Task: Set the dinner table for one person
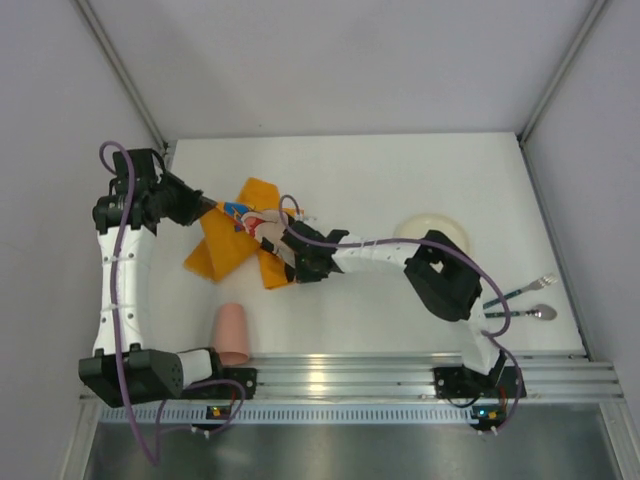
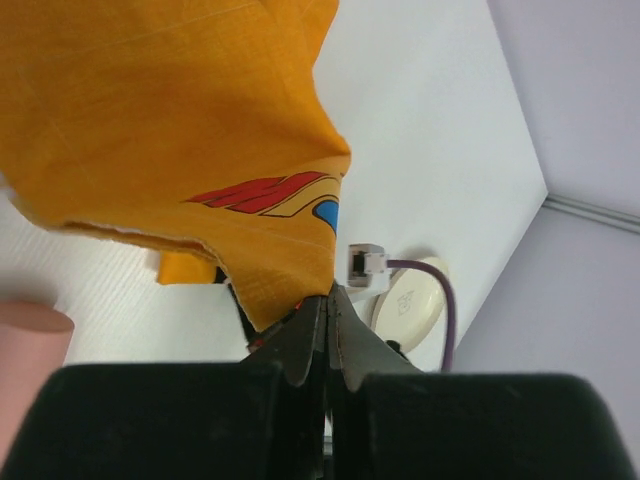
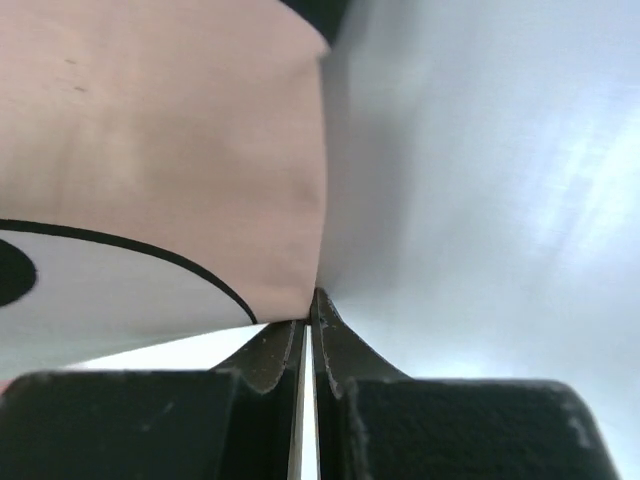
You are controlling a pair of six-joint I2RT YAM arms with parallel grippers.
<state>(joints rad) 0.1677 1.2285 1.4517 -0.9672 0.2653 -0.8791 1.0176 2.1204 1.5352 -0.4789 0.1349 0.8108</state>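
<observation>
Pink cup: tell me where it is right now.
In the top view the pink cup sits at the near left of the white table, just ahead of the aluminium rail, with the orange placemat beyond it.

Close in on the right end effector [image 3: 310, 322], black fingers [image 3: 265, 360] pressed together with only a hairline slit between, tips nipping the lower edge of a thin printed cloth [image 3: 160, 130], peach-pink above, white below, a curved black outline across it, blurred matte white bench [image 3: 480, 200] to the right
</observation>
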